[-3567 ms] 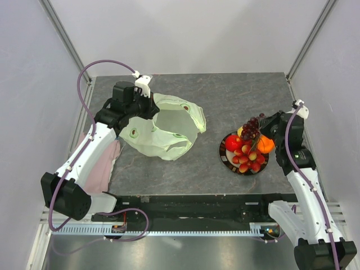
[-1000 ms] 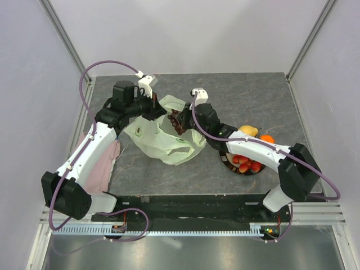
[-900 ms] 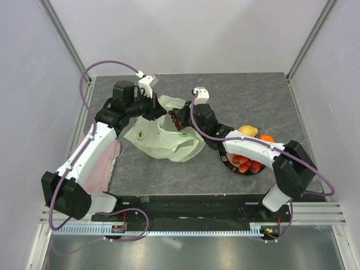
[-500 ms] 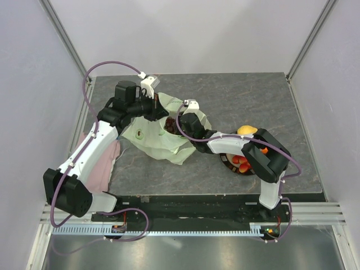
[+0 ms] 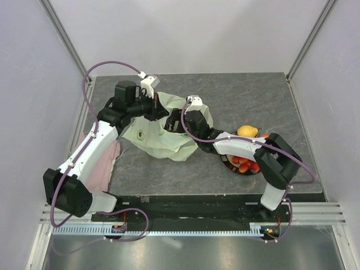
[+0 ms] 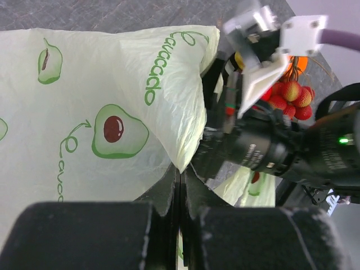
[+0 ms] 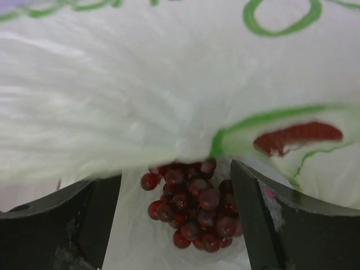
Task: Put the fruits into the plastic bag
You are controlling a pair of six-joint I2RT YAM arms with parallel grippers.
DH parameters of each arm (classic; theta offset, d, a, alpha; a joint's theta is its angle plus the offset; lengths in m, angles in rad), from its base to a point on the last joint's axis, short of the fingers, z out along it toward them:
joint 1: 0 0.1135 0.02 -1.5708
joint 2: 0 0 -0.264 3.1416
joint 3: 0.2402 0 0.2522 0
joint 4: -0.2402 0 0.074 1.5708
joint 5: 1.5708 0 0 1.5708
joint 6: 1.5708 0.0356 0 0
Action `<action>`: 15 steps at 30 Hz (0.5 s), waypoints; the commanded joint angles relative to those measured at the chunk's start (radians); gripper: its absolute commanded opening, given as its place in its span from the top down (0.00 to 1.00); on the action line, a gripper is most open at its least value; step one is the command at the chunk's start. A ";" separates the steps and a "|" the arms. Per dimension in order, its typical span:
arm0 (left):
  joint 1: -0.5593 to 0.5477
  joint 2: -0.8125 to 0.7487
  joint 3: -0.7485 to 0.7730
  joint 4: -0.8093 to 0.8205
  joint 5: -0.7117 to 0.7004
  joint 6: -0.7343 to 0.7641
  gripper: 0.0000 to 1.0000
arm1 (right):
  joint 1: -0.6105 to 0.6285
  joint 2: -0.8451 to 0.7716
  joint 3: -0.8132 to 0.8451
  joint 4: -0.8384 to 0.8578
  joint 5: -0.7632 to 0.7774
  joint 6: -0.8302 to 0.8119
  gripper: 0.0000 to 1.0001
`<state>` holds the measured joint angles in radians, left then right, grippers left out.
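The plastic bag (image 5: 163, 140), pale green with avocado prints, lies at the table's middle left. My left gripper (image 5: 157, 110) is shut on its upper rim (image 6: 181, 163) and holds the mouth up. My right gripper (image 5: 172, 122) reaches into that mouth and stands open. The dark grape bunch (image 7: 194, 211) lies on the bag's inner film between its spread fingers (image 7: 264, 219), touching neither. On the plate (image 5: 226, 160) remain a lemon (image 5: 247, 131) and several small red-yellow fruits (image 5: 245, 165), which also show in the left wrist view (image 6: 289, 95) beside an orange (image 6: 301, 63).
A pink cloth (image 5: 104, 163) lies under my left arm at the table's left edge. My right forearm (image 5: 230, 142) stretches across from the plate to the bag. Bare grey tabletop (image 5: 247, 95) lies behind the plate.
My right gripper has opened inside the bag and the grape bunch now lies loose in it. The left gripper keeps its hold on the rim.
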<state>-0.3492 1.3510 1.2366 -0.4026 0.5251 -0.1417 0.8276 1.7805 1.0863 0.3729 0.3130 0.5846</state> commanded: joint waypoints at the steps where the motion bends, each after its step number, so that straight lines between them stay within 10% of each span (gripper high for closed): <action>1: -0.004 -0.009 0.009 0.035 -0.010 -0.022 0.98 | 0.002 -0.107 -0.040 0.044 -0.064 -0.031 0.14; 15: -0.002 -0.032 0.009 0.024 -0.089 -0.041 0.98 | -0.001 -0.582 -0.163 -0.121 -0.470 -0.043 0.14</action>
<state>-0.3492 1.3502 1.2366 -0.4026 0.4492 -0.1513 0.8265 1.3224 0.9482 0.3271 -0.0261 0.5529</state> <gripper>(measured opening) 0.023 0.863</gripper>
